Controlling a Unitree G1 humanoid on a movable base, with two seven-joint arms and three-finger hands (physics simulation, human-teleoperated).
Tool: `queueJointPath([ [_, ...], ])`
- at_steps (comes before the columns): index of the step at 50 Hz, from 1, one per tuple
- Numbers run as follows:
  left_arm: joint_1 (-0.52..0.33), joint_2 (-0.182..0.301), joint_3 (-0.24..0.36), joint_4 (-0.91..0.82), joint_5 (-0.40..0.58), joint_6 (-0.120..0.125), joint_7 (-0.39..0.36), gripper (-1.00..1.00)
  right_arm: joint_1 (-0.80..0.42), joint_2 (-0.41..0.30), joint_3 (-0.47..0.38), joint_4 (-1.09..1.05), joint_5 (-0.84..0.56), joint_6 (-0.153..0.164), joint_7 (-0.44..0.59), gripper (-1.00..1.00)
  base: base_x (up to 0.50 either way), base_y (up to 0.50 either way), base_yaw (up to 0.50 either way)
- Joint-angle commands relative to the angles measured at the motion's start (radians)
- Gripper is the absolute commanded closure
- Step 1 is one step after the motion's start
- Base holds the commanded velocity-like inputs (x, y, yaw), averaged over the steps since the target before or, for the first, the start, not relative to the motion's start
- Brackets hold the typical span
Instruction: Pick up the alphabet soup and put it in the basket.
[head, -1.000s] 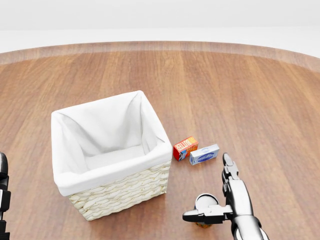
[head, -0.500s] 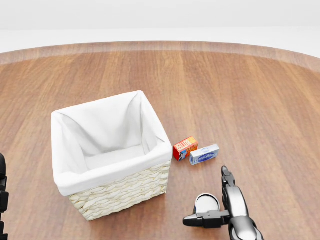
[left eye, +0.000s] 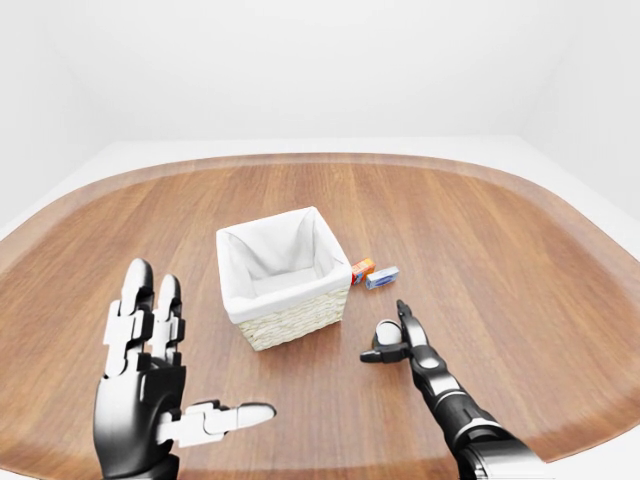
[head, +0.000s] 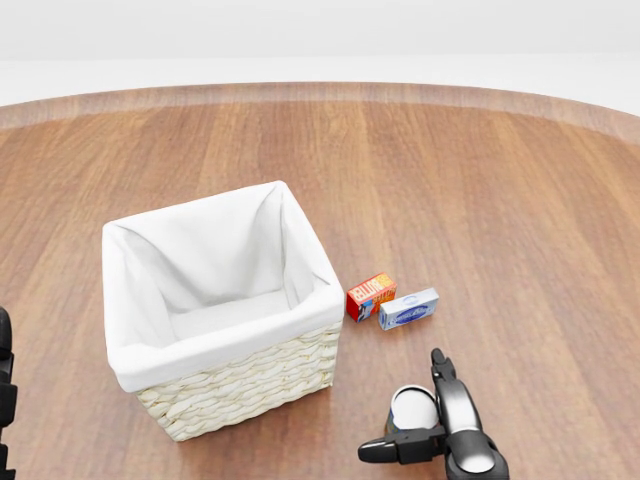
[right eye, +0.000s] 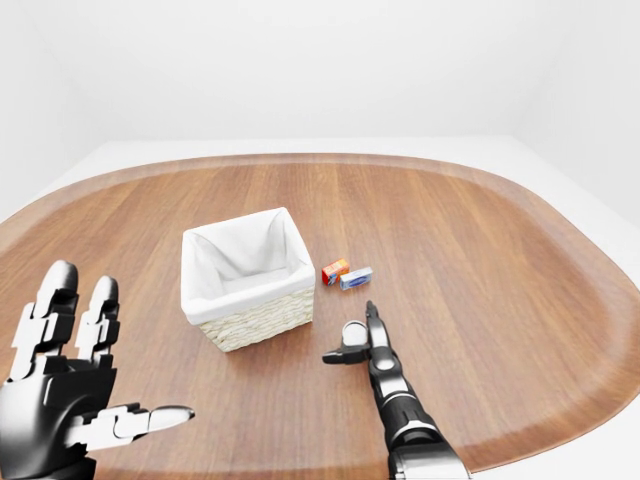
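Right hand: dark, jointed, glossy metal; fingers spread, one pointing up the head view, the thumb out sideways, standing beside the alphabet soup without closing round it. Whether a finger touches the can cannot be told.

Alphabet soup: small upright cylinder with a pale round lid, near the counter's bottom edge in the head view, partly hidden by the hand; label not readable.

Left hand: black and silver, segmented, palm down, fingers splayed, holding nothing, raised at the lower left of the left-eye view, well apart from everything.

Basket: square, pale woven wicker, lined with white cloth folded over the rim.

Red-orange box and blue-white box: small, lying flat, touching each other, just beside the basket's right side; print illegible.

Counter: large rounded slab of reddish wood grain with a lighter edge.

Room: plain white walls and floor.
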Motion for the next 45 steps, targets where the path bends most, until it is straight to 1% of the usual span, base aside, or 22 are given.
queueJointPath([
  [1,0.021,0.003,-0.01,-0.007,-0.005,0.0,-0.003,-1.0,-0.04,-0.013,-0.031,0.174,-0.01,0.0,-0.029,-1.0,0.0,0.0,0.0],
  [2,0.021,0.004,-0.011,-0.006,-0.005,0.0,-0.003,-1.0,-0.043,-0.013,-0.031,0.178,-0.012,0.0,-0.032,-1.0,0.01,0.0,0.0],
  [3,0.049,0.006,-0.037,-0.01,0.005,0.0,-0.014,-1.0,-0.078,-0.028,-0.039,0.242,-0.037,0.0,-0.096,-1.0,0.0,0.0,0.0],
  [4,0.051,0.011,-0.04,-0.01,0.005,0.0,-0.009,-1.0,-0.078,-0.029,-0.045,0.242,-0.044,0.0,-0.101,-1.0,0.0,0.0,0.0],
  [10,0.049,0.027,-0.047,-0.008,0.004,0.0,0.008,-1.0,-0.079,-0.027,-0.062,0.244,-0.061,0.0,-0.104,-1.0,0.0,0.0,0.0],
  [22,0.058,0.036,-0.053,-0.015,0.0,0.0,0.017,-1.0,-0.079,-0.026,-0.067,0.243,-0.071,0.0,-0.105,-1.0,0.0,0.0,0.0],
  [32,0.066,0.038,-0.051,-0.023,-0.008,0.0,0.015,-1.0,-0.076,-0.023,-0.064,0.247,-0.097,0.0,-0.137,-1.0,0.0,0.0,0.0],
  [35,0.066,0.036,-0.05,-0.024,-0.007,0.0,0.014,-1.0,-0.075,-0.022,-0.062,0.249,-0.109,0.0,-0.157,-1.0,0.0,0.0,0.0],
  [37,0.063,0.036,-0.051,-0.022,-0.004,0.0,0.015,-1.0,-0.074,-0.022,-0.056,0.251,-0.127,0.0,-0.191,-1.0,0.0,0.0,0.0],
  [45,0.06,0.037,-0.051,-0.02,-0.003,0.0,0.018,-1.0,-0.074,-0.022,-0.062,0.252,-0.137,0.0,-0.2,-1.0,0.0,0.0,0.0],
])
